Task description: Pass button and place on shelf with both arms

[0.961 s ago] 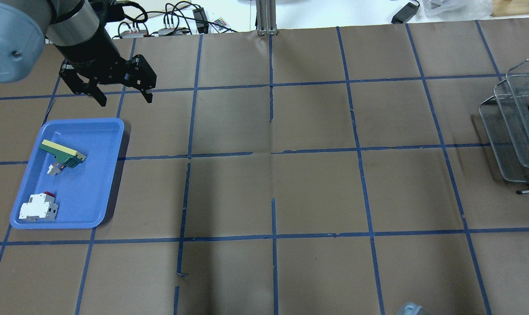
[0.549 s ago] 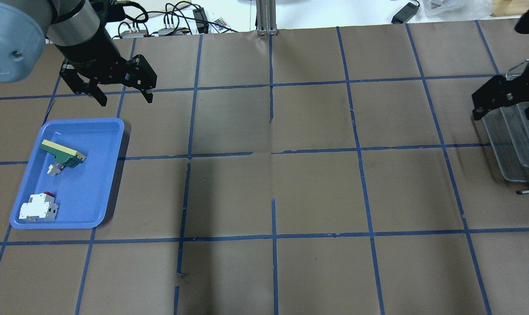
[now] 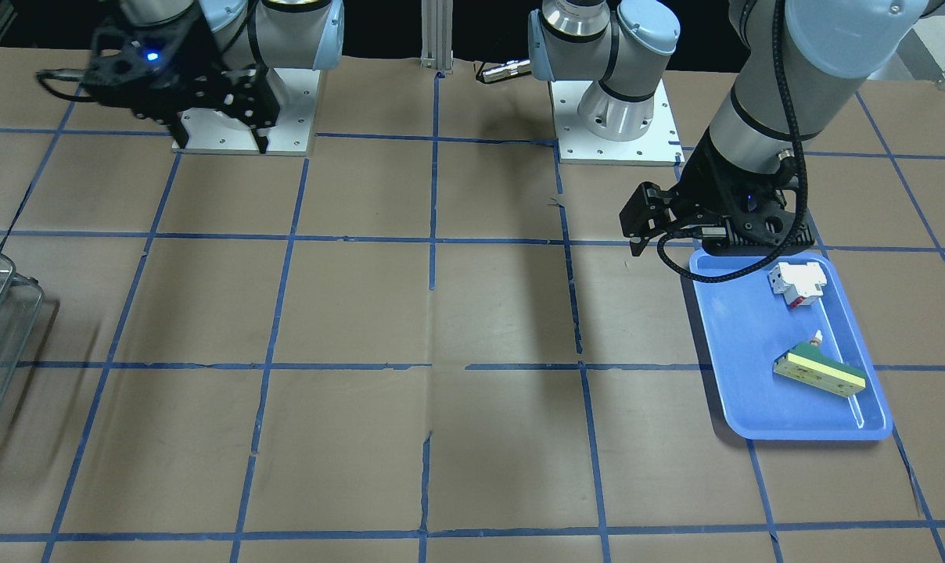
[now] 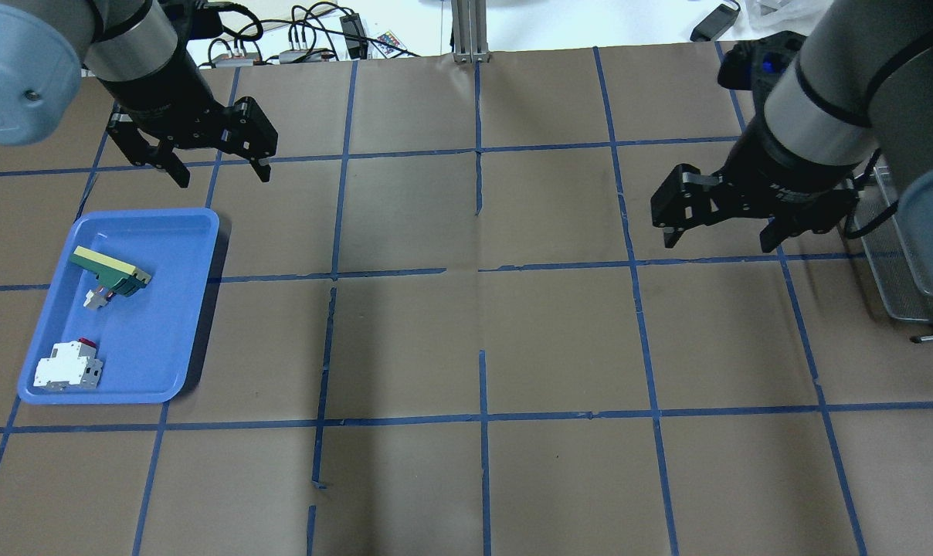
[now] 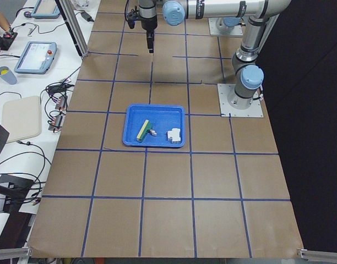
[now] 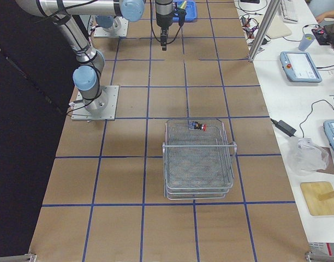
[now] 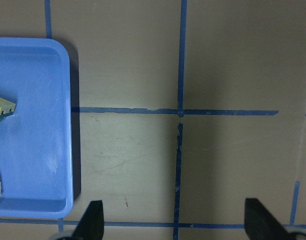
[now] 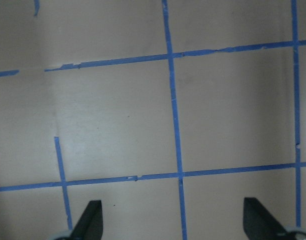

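Right end effector [image 4: 718, 242] moved off shelf [image 6: 200, 188] over open table [image 4: 559, 340], jaws spread, empty.

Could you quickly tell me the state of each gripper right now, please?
Left gripper: open, holding nothing.
Right gripper: open, holding nothing.

Button [image 6: 198, 126] in shelf [image 6: 167, 164]; tray [image 4: 165, 309] well apart

Robotics lab, I'd say: my base plates [image 3: 664, 145] bolted to a table [image 4: 559, 340] covered w/ brown paper & blue tape grid [image 4: 483, 417]. White bench [image 6: 287, 98] at far side w/ teach pendants [image 6: 300, 66], cables [image 4: 312, 31], power brick [image 4: 715, 22]. Alu post [image 4: 470, 31] at far edge.
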Robot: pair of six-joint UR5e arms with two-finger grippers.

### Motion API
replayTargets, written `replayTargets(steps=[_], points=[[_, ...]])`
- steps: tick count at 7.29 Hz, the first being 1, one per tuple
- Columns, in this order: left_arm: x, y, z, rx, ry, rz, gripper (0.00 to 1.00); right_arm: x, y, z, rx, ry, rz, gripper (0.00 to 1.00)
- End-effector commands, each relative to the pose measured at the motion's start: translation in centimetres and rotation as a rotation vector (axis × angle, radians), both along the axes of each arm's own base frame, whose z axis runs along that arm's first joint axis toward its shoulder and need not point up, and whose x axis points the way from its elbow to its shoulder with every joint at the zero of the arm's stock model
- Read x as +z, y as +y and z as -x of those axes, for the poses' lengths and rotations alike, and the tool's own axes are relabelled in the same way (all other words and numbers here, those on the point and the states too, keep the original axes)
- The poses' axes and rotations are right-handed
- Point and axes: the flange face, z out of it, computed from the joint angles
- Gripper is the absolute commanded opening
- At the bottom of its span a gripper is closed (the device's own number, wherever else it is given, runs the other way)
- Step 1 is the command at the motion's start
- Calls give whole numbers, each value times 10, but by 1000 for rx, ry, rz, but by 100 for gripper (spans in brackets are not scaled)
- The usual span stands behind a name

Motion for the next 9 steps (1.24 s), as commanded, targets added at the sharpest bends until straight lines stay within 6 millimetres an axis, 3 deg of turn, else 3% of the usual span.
replayTargets(steps=[1,3,4,9], points=[[1,0,0,0,0,1,100,16,4,-10,10,-7,-41,100],[0,-1,0,0,0,1,100,5,-12,8,-31,-4,-79,100],[0,-1,0,0,0,1,100,5,-17,28,-79,-9,-89,100],[0,-1,0,0,0,0,100,8,-11,29,-95,-13,-101,100]])
